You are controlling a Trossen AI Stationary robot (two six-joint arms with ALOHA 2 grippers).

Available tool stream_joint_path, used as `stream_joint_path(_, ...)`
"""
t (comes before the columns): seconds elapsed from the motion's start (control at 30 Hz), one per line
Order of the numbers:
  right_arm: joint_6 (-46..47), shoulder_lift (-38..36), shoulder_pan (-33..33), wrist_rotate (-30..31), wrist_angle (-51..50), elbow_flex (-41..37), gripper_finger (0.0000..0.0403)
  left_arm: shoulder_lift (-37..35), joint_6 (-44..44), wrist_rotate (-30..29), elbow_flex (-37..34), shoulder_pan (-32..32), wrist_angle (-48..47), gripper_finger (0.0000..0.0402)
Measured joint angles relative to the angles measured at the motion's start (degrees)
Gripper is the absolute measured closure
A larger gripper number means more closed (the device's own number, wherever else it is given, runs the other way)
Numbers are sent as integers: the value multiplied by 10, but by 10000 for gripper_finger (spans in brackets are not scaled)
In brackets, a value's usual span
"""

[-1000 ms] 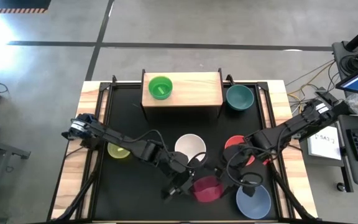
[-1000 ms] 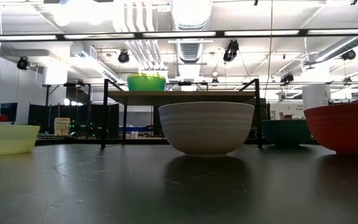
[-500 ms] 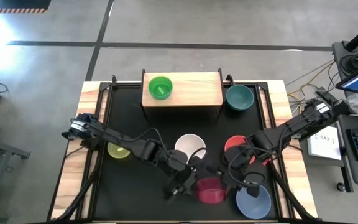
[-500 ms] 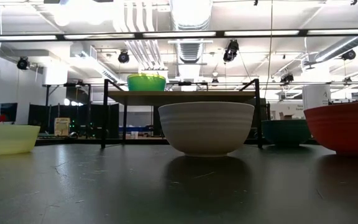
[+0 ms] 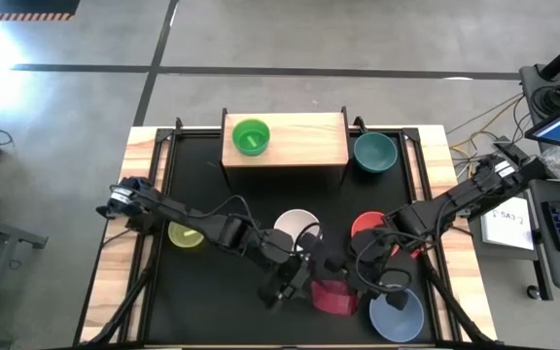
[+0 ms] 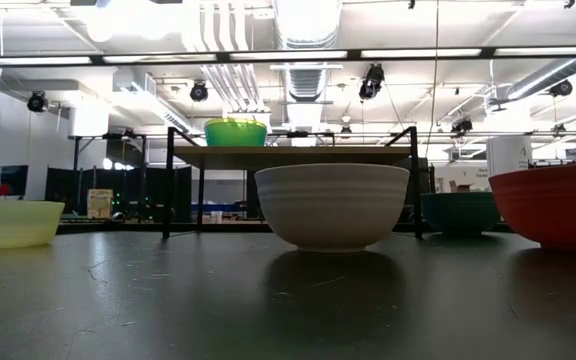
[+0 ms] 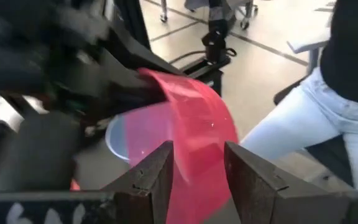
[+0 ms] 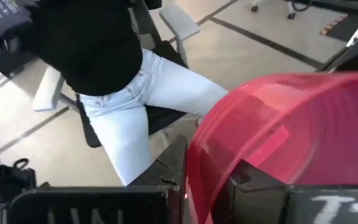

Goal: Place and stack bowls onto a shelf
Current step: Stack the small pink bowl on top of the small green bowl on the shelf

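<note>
The pink bowl (image 5: 335, 297) is at the front of the table, between both grippers. The right gripper (image 5: 356, 284) pinches its rim – fingers closed on it – while the left gripper (image 5: 299, 285) has its fingers closed on the opposite edge. The green bowl (image 5: 251, 136) stands on the shelf (image 5: 304, 141).

Two dark jointed arms, black looped cables draped along each. Left gripper (image 7: 194, 168) fingers (image 7: 151, 177) matte black, wedge-shaped; right gripper (image 8: 207, 180) black too, white lettering printed on both wrist housings.
</note>
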Motion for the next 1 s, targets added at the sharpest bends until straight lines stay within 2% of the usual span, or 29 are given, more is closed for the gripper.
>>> stream_joint_path(0.13,4,-7,-1,1,-34,0,390,0,15,-17,34,0,-64,276)
stream_joint_path(0.3,4,-16,-1,1,-61,0,394,-1,24,-107,91,-1,-178,276)
stream_joint_path(0.43,-9,-25,-3,2,-79,0,394,-1,10,-144,133,0,-258,276)
stream_joint_path(0.7,-84,-38,-47,50,-132,0,394,-1,-92,-150,195,-1,-420,293)
stream_joint_path(1.0,-181,-38,-175,51,-139,0,394,-2,-237,-165,212,-6,-604,315)
